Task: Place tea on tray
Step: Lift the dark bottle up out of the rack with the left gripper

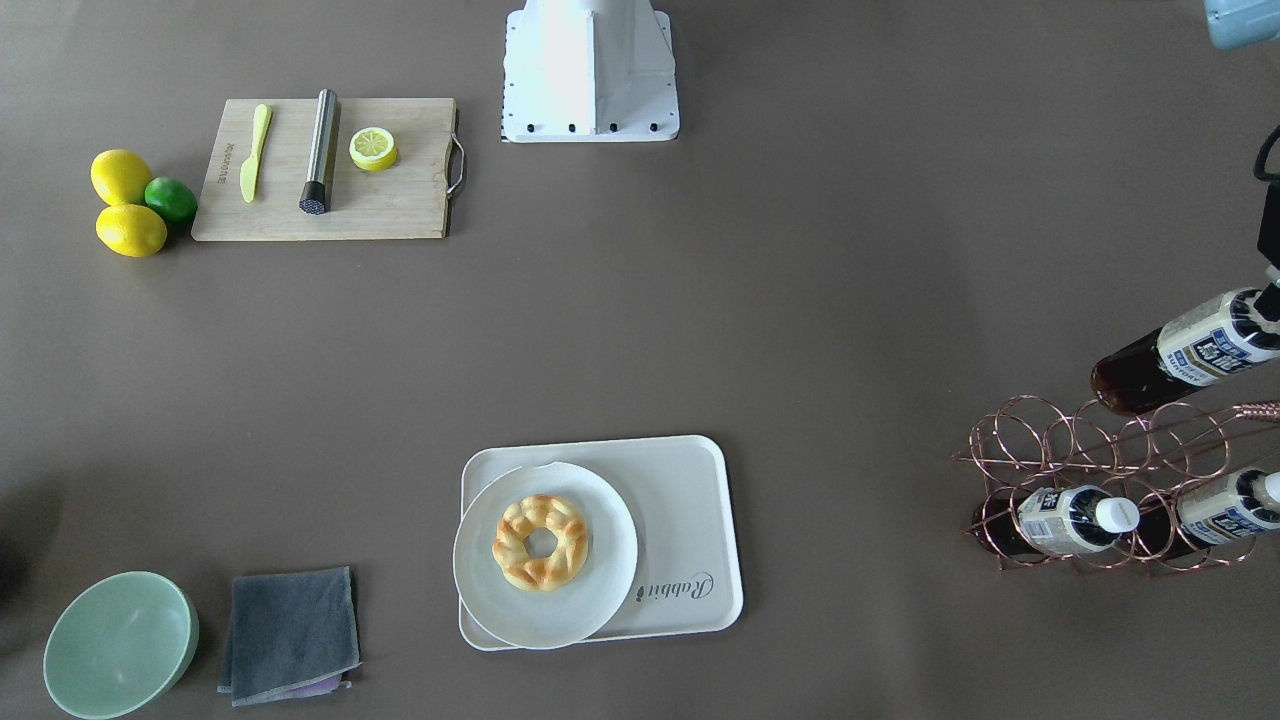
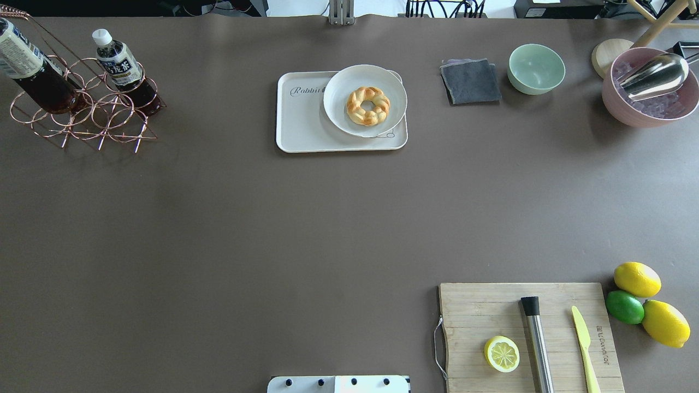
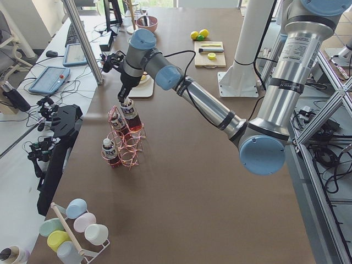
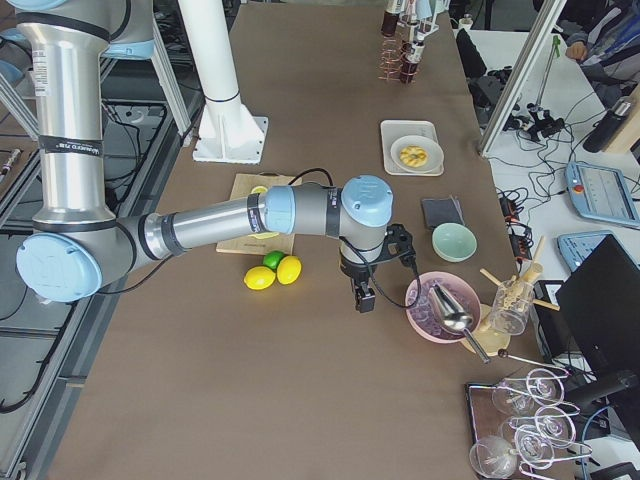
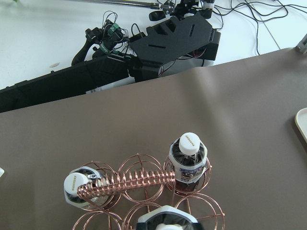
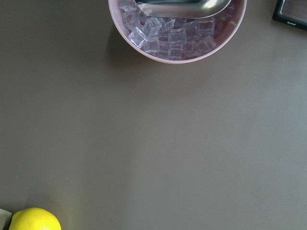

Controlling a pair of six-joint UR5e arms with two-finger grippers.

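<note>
Status: no tea on the tray (image 1: 690, 490) yet. The tea (image 1: 1210, 345) we're after is at the wire rack (image 5: 129, 181) in the far-left corner of the worktop. The left claw (image 3: 127, 102) is right at its cap, clamped on it. We can't tell if the bottle has cleared its ring. Two more bottles (image 1: 1070, 520) (image 1: 1230, 505) stand in the rack beside it. The right claw (image 4: 362, 300) hangs near the pink ice bowl (image 2: 617, 106) at the right end, not involved; its state we can't tell either.

Left to do, as we read it: lift out of the ring, carry along the far edge to the tray at its middle, set down.

- **Tray:** cream matte plastic, rounded corners, low raised rim. A round white plate (image 1: 600, 600) with a braided ring pastry (image 1: 570, 540) fills the half toward the right end and overhangs the rim. Only the lettered strip is bare — our drop zone.
- **Bottle:** clear smooth plastic, round and narrow, with a white cap and cream label — tippy, we'd guess.
- **Rack:** thin copper-coloured wire rings, which could snag the base.
</note>
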